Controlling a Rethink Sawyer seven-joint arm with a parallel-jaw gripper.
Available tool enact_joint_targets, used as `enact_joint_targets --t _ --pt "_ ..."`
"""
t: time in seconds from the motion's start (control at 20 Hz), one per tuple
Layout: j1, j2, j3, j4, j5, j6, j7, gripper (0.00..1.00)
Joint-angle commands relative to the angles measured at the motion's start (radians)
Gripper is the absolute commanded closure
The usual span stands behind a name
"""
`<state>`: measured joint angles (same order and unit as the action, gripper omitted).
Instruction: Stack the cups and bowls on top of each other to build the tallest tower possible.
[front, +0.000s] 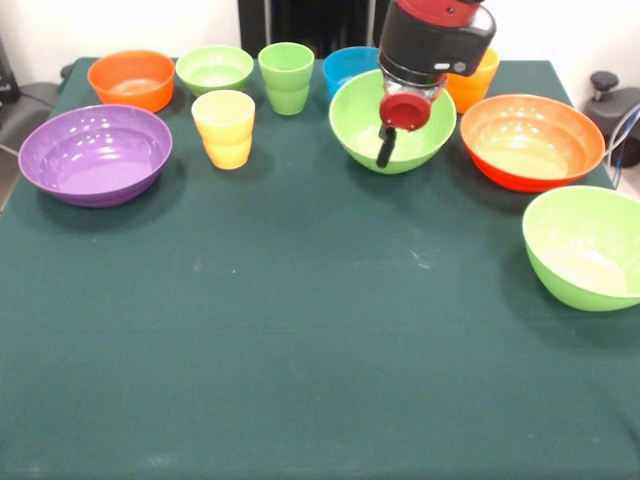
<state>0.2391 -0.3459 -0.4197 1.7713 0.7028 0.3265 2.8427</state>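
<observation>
Here the gripper (386, 150) was seen hanging over a large green bowl (362, 115) at the back of the table (300, 330); whether its fingers were apart or together could not be told. A yellow cup (224, 128) and a green cup (286, 77) were stood upright near a purple bowl (95, 153). An orange-red bowl (531, 140) and a second green bowl (585, 247) were placed apart on the other side.

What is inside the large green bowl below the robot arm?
The pincer hangs in front of the green bowl, and its dark tip seems to reach inside. The visible inner wall is bare. The arm hides part of the bowl's interior, and also parts of the blue bowl behind it.
</observation>
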Motion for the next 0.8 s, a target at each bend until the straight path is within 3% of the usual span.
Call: enact_joint_targets --t 0.05,0.3,0.65,0.8 --pt "-0.017 0.087 0.122 -0.071 -0.051 -0.027 0.048 0.00" --pt "0.001 0.113 0.091 -0.111 -0.045 0.003 0.070 0.00" --pt "0.019 0.088 0.070 -0.117 -0.046 0.070 0.085 0.00" --pt "0.020 0.102 0.075 -0.121 -0.040 0.055 0.089 0.00"
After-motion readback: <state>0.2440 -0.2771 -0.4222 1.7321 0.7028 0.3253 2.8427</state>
